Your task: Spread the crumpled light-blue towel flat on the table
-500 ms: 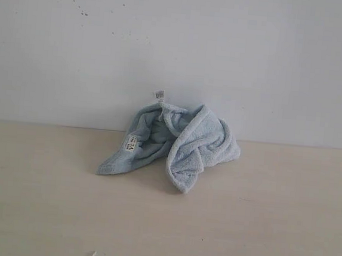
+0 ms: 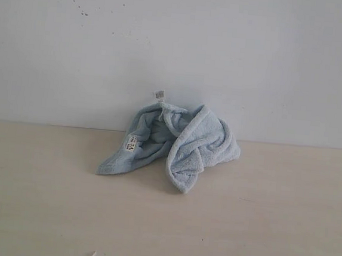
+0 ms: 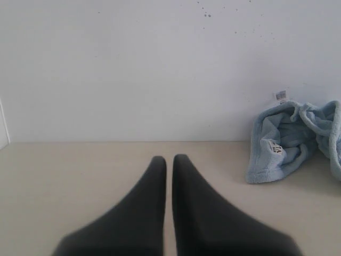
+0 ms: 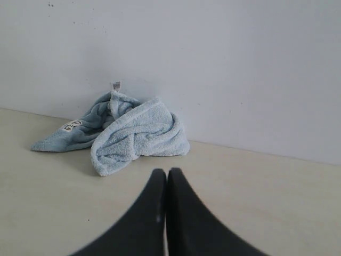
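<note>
The light-blue towel (image 2: pixel 175 143) lies crumpled in a heap on the beige table (image 2: pixel 259 219), close to the back wall, with a white label sticking up at its top. Neither gripper shows in the exterior view. In the left wrist view my left gripper (image 3: pixel 169 158) is shut with nothing in it, above bare table, and the towel (image 3: pixel 290 141) lies well off to one side. In the right wrist view my right gripper (image 4: pixel 166 172) is shut and empty, with the towel (image 4: pixel 133 133) a short way ahead of its tips.
A plain white wall (image 2: pixel 178 51) rises right behind the towel at the table's far edge. A tiny white scrap (image 2: pixel 93 254) lies on the table near the front.
</note>
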`<state>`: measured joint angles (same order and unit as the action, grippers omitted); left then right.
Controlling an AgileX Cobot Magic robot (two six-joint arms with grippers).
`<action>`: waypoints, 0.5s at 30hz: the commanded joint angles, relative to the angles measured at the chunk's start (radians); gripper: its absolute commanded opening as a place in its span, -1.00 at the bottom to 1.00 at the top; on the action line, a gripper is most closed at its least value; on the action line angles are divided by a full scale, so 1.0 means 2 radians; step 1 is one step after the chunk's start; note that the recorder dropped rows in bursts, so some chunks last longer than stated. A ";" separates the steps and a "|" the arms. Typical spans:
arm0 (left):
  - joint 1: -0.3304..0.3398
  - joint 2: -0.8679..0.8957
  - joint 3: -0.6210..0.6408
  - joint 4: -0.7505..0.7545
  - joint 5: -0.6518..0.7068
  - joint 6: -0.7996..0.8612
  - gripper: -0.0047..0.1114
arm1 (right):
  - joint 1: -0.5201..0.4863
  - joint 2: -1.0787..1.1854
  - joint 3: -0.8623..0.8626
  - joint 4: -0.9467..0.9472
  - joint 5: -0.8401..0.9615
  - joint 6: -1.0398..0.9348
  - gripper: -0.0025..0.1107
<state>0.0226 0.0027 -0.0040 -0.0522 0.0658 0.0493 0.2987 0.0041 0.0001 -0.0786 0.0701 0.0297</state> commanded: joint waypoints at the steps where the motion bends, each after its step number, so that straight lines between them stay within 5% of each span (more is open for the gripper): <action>1: 0.001 -0.001 0.002 -0.006 -0.007 0.003 -0.85 | 0.000 -0.002 0.000 -0.001 -0.007 -0.001 -0.96; 15: 0.001 -0.001 0.002 -0.006 -0.007 0.003 -0.85 | 0.000 -0.002 0.000 -0.001 -0.007 -0.005 -0.96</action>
<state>0.0226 0.0027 -0.0040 -0.0522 0.0658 0.0493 0.2987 0.0041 0.0001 -0.0786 0.0701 0.0193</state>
